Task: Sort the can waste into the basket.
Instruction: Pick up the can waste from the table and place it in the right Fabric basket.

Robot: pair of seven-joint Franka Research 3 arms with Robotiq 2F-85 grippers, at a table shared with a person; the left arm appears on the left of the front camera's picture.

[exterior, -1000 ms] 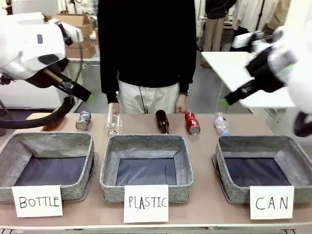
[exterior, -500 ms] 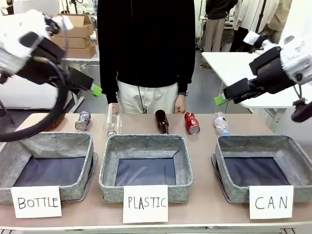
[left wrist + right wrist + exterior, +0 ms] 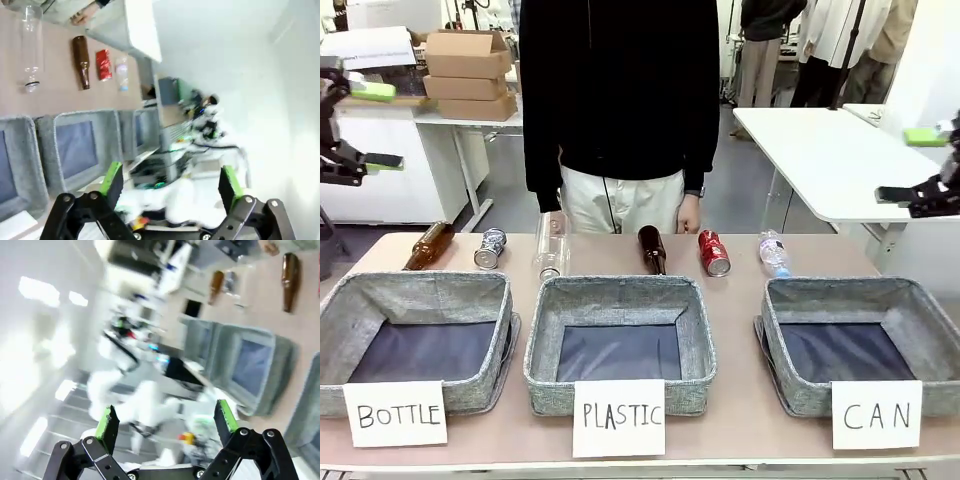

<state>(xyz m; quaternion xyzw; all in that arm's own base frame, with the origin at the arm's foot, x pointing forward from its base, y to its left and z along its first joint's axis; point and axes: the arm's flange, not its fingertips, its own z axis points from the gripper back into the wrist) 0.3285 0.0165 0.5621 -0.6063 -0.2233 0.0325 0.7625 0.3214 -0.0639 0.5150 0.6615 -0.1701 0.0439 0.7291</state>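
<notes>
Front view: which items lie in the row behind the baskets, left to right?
Amber-brown glass bottle, crushed silvery drink can, large clear plastic bottle, dark brown glass bottle, red drink can, small clear plastic bottle.

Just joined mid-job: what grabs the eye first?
Three grey baskets line the near edge, the CAN basket rightmost. Behind them lie bottles, a red can and a crushed can, before a person in black. The left gripper and right gripper hang high at the sides, jaws open.
</notes>
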